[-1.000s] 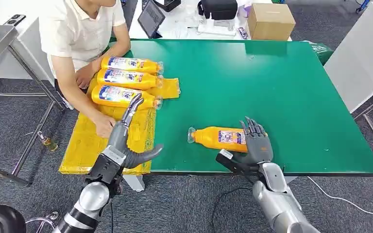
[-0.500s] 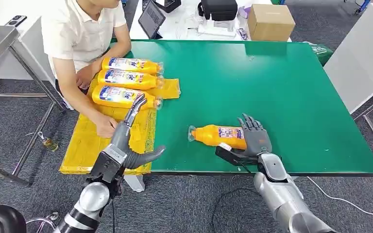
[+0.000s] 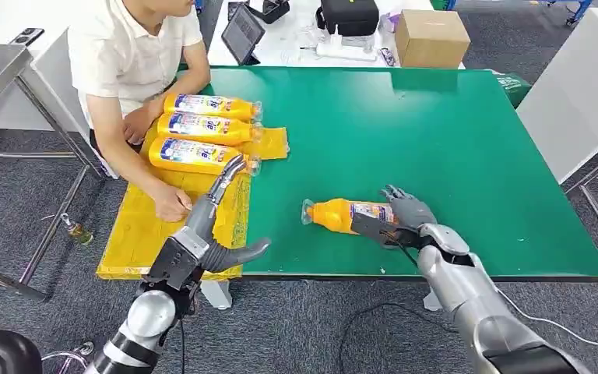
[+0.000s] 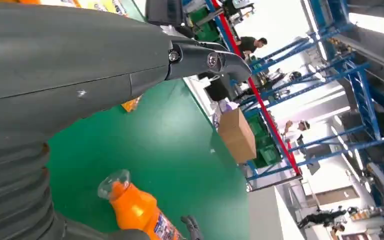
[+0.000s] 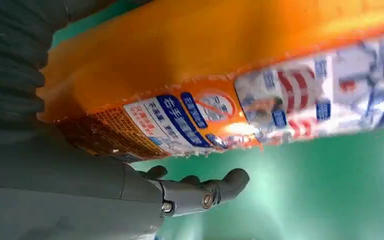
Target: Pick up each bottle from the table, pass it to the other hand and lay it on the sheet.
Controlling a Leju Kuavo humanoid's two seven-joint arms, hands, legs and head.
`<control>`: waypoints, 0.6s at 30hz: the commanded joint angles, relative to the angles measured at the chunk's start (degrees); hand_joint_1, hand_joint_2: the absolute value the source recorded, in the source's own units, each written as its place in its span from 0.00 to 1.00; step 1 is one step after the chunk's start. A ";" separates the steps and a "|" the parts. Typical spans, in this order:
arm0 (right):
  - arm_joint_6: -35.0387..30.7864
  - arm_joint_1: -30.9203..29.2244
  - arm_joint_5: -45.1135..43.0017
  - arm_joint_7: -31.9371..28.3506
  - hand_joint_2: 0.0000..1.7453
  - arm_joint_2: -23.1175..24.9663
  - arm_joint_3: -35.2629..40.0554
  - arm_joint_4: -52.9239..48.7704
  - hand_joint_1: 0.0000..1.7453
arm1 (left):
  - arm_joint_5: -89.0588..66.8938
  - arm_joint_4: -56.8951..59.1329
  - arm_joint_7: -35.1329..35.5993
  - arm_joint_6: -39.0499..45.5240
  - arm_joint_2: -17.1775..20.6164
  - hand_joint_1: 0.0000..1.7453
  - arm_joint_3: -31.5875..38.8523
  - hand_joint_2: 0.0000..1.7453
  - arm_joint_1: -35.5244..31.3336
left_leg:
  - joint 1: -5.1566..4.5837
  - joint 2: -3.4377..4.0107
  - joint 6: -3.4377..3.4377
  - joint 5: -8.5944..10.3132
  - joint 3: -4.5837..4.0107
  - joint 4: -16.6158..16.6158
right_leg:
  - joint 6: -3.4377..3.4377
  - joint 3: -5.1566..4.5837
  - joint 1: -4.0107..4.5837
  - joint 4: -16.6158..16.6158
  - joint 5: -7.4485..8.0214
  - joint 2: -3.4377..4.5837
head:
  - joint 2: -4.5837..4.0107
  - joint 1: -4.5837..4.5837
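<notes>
**Right hand closing on the last bottle**

Green table top (image 3: 452,140) fills most of my head view, with a yellow sheet (image 3: 140,226) hanging over its left edge and a person (image 3: 128,54) seated just behind that sheet. Three orange bottles (image 3: 198,128) already lie on the sheet side by side, caps pointing toward the table's middle.

One bottle (image 3: 341,215) is left on the bare green, near the front edge. Its long axis runs across me, cap to my left, base to my right. My right hand (image 3: 401,218) is at the base end, thumb lying across the near side of the label and fingers (image 3: 405,201) reaching over the far side. In the right wrist view the bottle (image 5: 230,85) sits against my palm, but the fingers (image 5: 205,192) there look only partly wrapped, so I judge the grasp is forming rather than firm; the bottle seems to rest on the table.

My left hand (image 3: 214,230) hovers over the sheet's front part, holding nothing, fingers stretched forward and thumb out. It is well apart from the bottle, whose cap end points its way, which suits the handover.
</notes>
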 commanded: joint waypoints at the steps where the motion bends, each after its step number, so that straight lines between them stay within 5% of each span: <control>1: 9.06 -3.96 -5.05 0.87 1.00 -4.56 10.14 5.77 1.00 | 1.72 5.35 0.20 -1.20 -0.39 0.00 -1.45 1.00 -3.50 | 0.02 -0.11 0.09 0.04 0.08 -0.06 | -0.18 0.15 0.07 -0.07 0.00 -0.21 | 0.00 -0.02; 18: 7.05 -2.85 -9.16 0.42 1.00 -7.14 13.25 3.48 1.00 | 2.14 4.85 0.18 -1.17 -0.53 0.00 -1.71 1.00 -3.46 | 0.03 -0.20 0.10 0.04 0.08 -0.05 | -0.11 0.22 0.07 -0.09 -0.02 -0.23 | 0.00 -0.02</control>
